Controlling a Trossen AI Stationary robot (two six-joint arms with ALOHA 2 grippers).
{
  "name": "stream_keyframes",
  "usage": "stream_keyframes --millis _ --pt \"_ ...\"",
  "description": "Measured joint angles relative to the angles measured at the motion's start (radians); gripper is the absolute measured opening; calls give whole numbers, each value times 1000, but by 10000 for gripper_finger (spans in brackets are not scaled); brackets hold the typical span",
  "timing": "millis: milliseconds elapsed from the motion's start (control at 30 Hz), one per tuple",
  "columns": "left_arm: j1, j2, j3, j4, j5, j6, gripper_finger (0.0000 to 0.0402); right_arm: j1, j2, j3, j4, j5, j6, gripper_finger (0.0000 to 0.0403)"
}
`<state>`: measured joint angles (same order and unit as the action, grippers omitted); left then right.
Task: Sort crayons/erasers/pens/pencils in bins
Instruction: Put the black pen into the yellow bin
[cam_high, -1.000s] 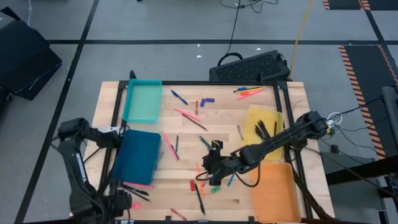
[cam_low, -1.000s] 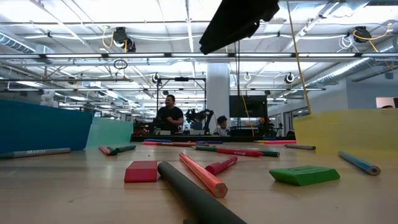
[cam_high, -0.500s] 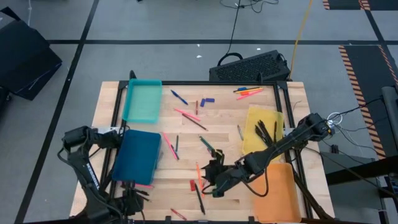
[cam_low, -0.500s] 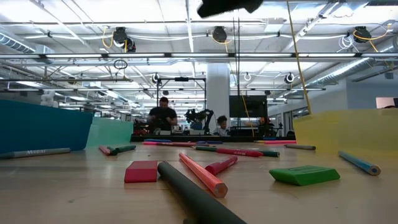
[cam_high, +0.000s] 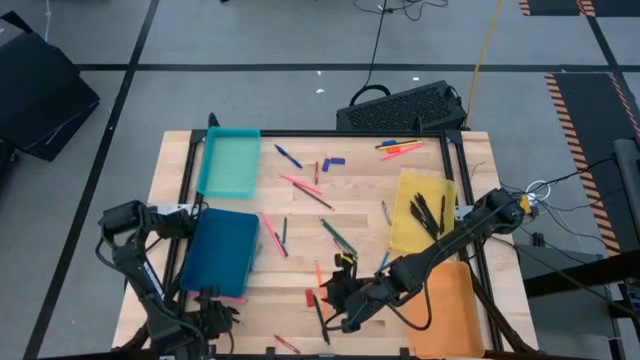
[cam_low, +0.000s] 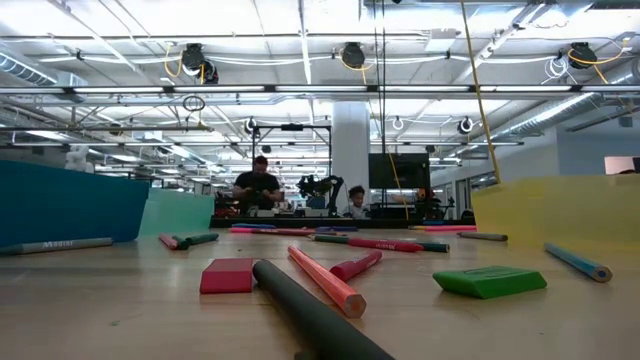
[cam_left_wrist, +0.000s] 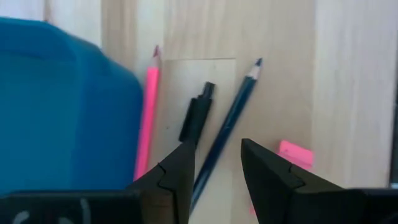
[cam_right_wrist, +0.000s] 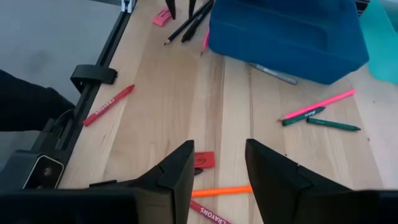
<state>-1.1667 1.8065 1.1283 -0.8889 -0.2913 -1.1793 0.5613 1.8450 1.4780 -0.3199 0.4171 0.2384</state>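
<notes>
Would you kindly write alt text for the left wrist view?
The left gripper is open above the wooden table, its fingers straddling a dark blue pencil. Beside it lie a black pen, a pink pencil along the dark blue bin, and a pink eraser.

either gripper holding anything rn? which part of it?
Nothing held. Right gripper is open above a red eraser; left gripper is open over a dark blue pencil by the dark blue bin.

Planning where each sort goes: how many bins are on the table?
4. The teal bin is at the far left, the dark blue bin just nearer than it. The yellow bin is on the right, the orange bin nearer than that.
</notes>
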Motion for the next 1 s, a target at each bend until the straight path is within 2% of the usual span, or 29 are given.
stream_keyframes --millis 400,533,767,867,1000 --pt "31 0 -59 8 3 -11 131 -10 0 0 -11 -2 35 134" --pt "42 -8 -113 62 37 5 131 -10 0 0 -18 -2 38 134" --pt "43 -6 -121 89 80 51 130 -10 0 0 -32 -4 35 134" --pt "44 -5 -122 108 116 68 115 -10 0 0 -34 -6 31 134" --pt "46 -4 -123 122 125 79 69 -10 0 0 -38 -7 30 134"
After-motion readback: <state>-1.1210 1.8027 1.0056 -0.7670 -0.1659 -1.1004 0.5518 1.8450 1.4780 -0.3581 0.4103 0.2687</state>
